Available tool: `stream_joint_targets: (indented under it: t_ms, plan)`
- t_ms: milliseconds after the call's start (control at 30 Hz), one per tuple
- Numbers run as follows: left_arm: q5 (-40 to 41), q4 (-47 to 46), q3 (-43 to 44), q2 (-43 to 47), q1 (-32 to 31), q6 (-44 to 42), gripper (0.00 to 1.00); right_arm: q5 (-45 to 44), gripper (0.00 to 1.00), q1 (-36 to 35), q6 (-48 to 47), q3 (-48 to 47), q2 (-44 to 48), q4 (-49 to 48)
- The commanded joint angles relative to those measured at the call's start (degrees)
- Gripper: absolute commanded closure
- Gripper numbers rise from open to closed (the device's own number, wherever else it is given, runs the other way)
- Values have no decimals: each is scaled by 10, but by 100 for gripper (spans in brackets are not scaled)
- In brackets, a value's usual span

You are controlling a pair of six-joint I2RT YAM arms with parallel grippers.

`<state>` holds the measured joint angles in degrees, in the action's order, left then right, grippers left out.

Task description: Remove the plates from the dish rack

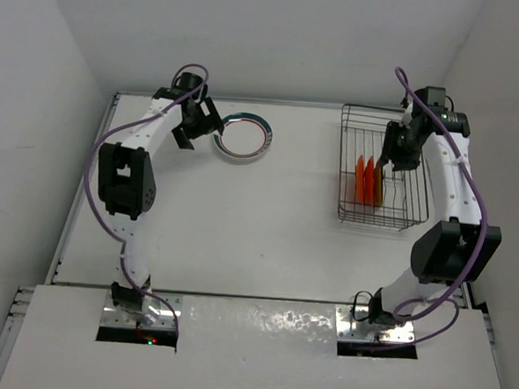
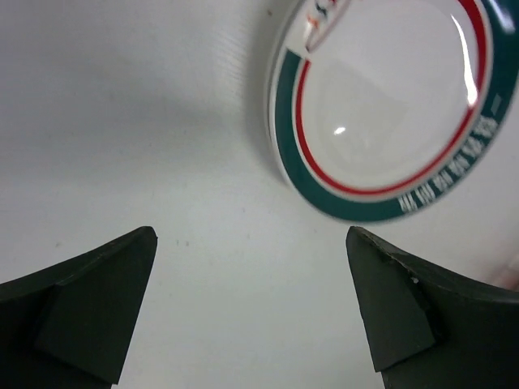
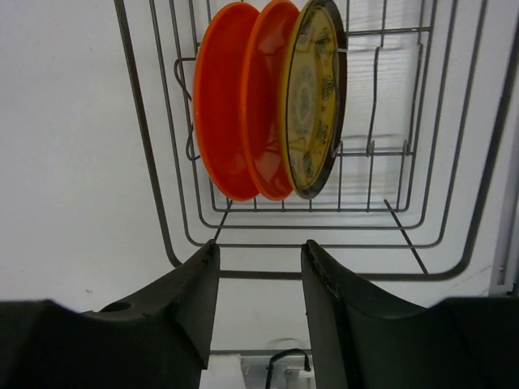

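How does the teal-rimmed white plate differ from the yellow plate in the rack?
The white plate with teal and red rim rings lies flat on the table; the amber-yellow plate stands on edge in the dark wire dish rack. The white plate's centre is plain, the amber plate's patterned. Both are round.

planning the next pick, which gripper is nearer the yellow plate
Right. The right gripper hangs close by the yellow plate; the left gripper is far off by the teal-rimmed plate.

Plain white walls (image 1: 278, 37) close in left, far and right around a white bench (image 1: 283, 240), glare on its near strip (image 1: 260, 322).
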<state>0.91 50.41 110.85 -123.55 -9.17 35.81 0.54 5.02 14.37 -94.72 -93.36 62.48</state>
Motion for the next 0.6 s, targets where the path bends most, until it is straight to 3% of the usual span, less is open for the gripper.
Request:
stream_joint_targets:
  t_ms: [0, 233, 567]
  plan:
    - [-6, 13, -28, 115, -19, -57, 0, 42, 57, 9, -21, 5, -22, -46]
    - [-37, -37, -234, 261, -31, -97, 0, 17, 63, 10, -37, 25, -54, -73]
    - [-59, -52, -320, 301, -32, -109, 0, -18, 73, 12, -33, 70, -62, -112]
